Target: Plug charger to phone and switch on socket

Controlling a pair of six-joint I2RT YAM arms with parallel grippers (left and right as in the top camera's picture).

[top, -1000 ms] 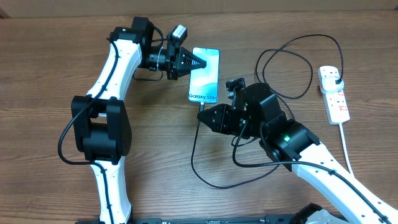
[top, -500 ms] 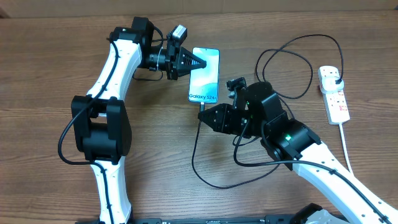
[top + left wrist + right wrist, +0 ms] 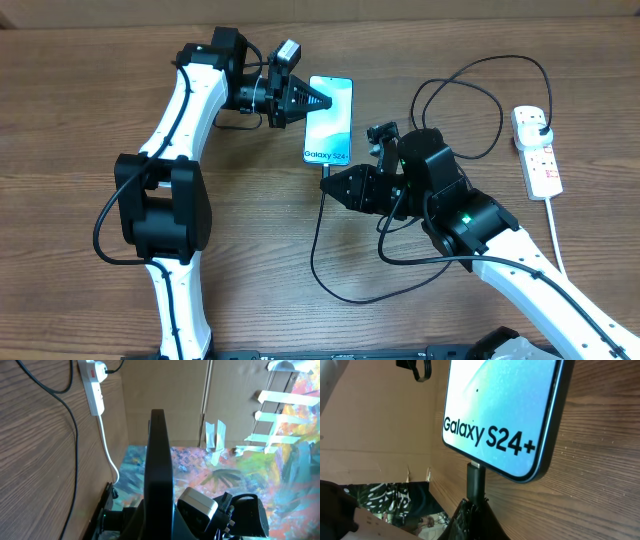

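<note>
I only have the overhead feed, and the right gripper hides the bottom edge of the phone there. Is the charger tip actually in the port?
Observer: On the right wrist camera the charger plug meets the bottom edge of the phone straight on. Only a thin sliver of metal shows at the joint, so it looks in or very nearly in.
Operator: Is the right gripper holding the plug, or just resting near it?
Observer: Holding it. The right gripper is closed on the plug's black body just below the phone's edge.
</note>
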